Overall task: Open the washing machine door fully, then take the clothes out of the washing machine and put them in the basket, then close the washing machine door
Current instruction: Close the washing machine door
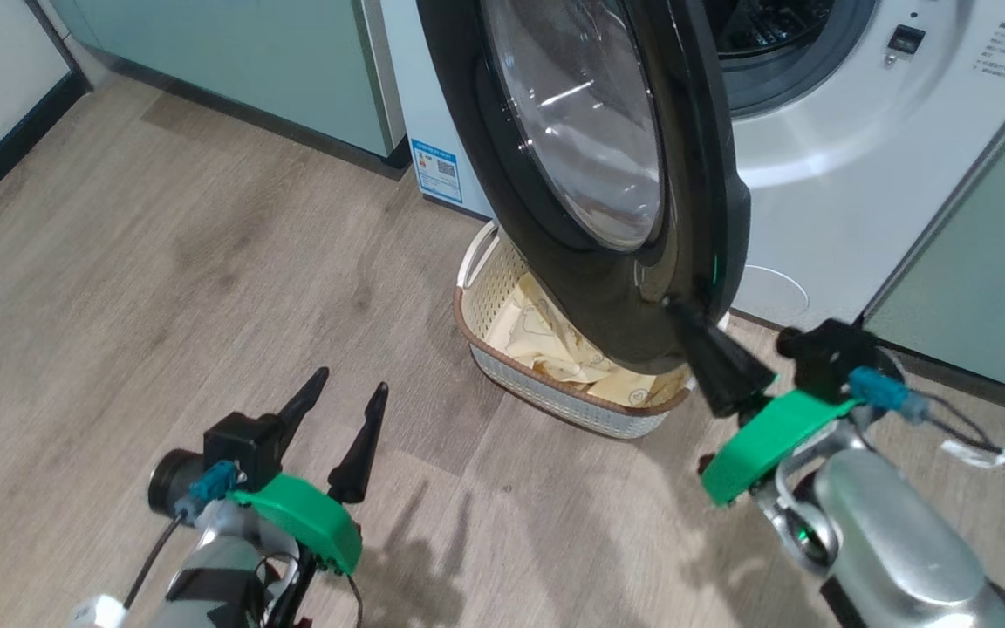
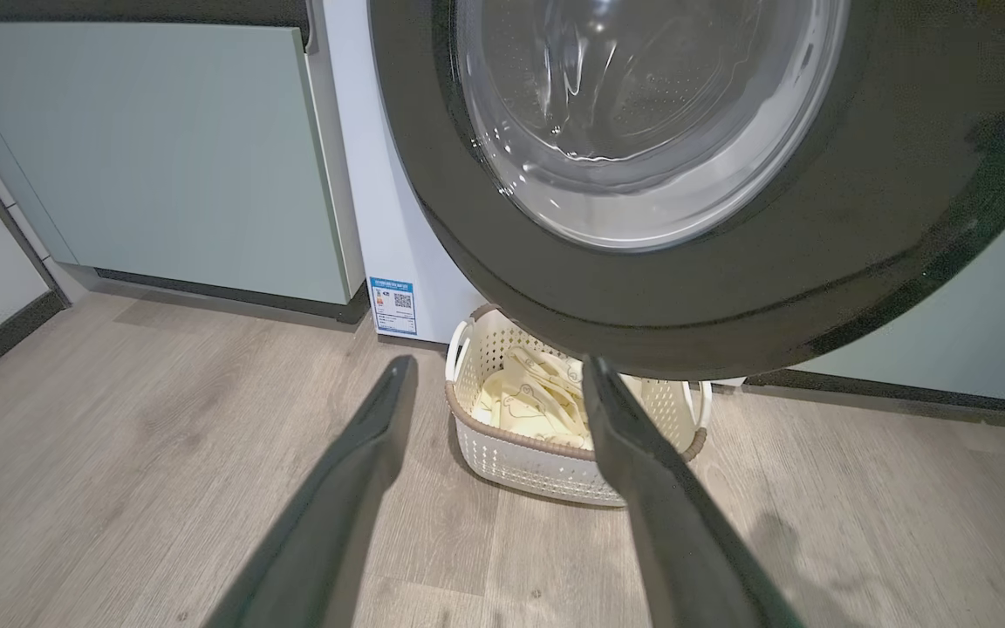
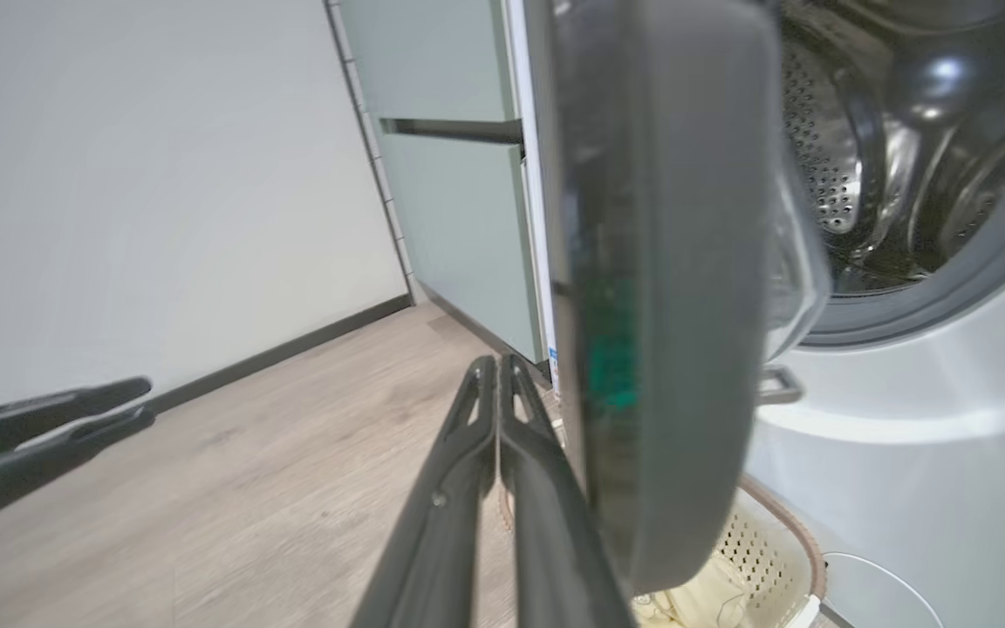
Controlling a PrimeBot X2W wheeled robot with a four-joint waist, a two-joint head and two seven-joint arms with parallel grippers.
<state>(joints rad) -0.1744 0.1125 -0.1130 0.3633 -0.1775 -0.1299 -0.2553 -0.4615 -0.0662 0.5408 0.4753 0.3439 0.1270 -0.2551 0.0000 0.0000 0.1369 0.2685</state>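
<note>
The washing machine door [image 1: 694, 174], black-rimmed with a clear glass bowl, stands about half open in front of the white washing machine [image 1: 851, 201]. Its drum [image 3: 895, 148] looks bare inside. My right gripper [image 1: 675, 307] is shut, fingers pressed together, its tips against the door's outer face near the lower edge; the right wrist view has the fingers [image 3: 502, 419] lying alongside the door [image 3: 659, 288]. The cream basket [image 1: 485, 301] sits on the floor under the door, holding the pale yellow clothes [image 1: 546, 336]. My left gripper [image 1: 350, 385] hangs open and empty, low left, pointing at the basket [image 2: 546, 462].
Pale green cabinets [image 1: 232, 61] flank the washer on the left, and another [image 1: 991, 262] on the right. A white wall with a dark skirting [image 1: 5, 148] runs along the far left. Wooden floor [image 1: 162, 262] spreads open to the left of the basket.
</note>
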